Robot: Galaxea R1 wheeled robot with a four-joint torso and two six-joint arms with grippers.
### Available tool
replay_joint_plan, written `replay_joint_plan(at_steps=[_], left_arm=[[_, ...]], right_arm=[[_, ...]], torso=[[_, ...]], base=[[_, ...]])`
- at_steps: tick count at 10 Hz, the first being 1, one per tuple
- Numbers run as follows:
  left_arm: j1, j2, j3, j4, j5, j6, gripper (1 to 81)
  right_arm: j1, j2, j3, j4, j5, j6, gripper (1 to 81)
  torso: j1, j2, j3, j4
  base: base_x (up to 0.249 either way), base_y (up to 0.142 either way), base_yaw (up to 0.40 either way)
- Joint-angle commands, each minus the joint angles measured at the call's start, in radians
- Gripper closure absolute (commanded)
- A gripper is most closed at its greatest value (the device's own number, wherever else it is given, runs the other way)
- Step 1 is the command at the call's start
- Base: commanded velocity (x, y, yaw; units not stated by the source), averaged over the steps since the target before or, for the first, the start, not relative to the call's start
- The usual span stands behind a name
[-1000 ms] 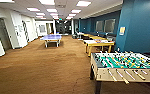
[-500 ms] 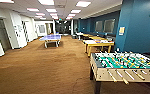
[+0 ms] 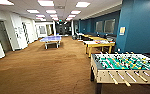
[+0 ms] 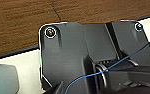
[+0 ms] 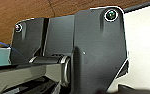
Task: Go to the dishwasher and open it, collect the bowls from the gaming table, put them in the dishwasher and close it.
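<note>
Robot in a long games room with brown carpet (image 3: 48,70); football table (image 3: 126,65) close at the right, green field and rods with handles visible, its far end cut off by the frame edge; no bowls can be made out on it, the field is too blurred to separate bowls from the little players; no dishwasher visible anywhere in this room, so the judgement is that the robot is well away from it.

Further back: a blue ping-pong table (image 3: 51,39) near the middle, a yellow desk (image 3: 99,45) along the blue wall (image 3: 138,27), a dark doorway (image 3: 2,35) on the left.

Left and right tool: cannot tell whether apart or together; the wrist views give the dark mounting plate (image 4: 73,55) and a thin blue cable (image 4: 121,61) over wood-toned floor (image 4: 21,22).

Risks, as judgement: base could clip the football table corner or the protruding rod handles if it turns tight; the loose cable could snag on a joint; blurred bowls may be misjudged.
</note>
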Motion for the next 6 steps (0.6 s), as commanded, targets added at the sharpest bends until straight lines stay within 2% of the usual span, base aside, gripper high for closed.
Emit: replay_joint_plan(at_steps=[1, 6], left_arm=[[-0.054, -0.012, -0.005, -0.001, 0.041, -0.001, 1.0], [-0.054, -0.012, -0.005, 0.0, 0.041, -0.001, 1.0]], right_arm=[[0.057, 0.008, 0.002, -0.002, -0.056, -0.001, 1.0], [0.057, 0.008, 0.004, -0.002, -0.056, -0.001, 1.0]], torso=[[0.0, 0.0, 0.0, 0.0], [0.0, 0.0, 0.0, 0.0]], base=[[0.113, 0.0, 0.0], [0.128, 0.0, 0.0]])
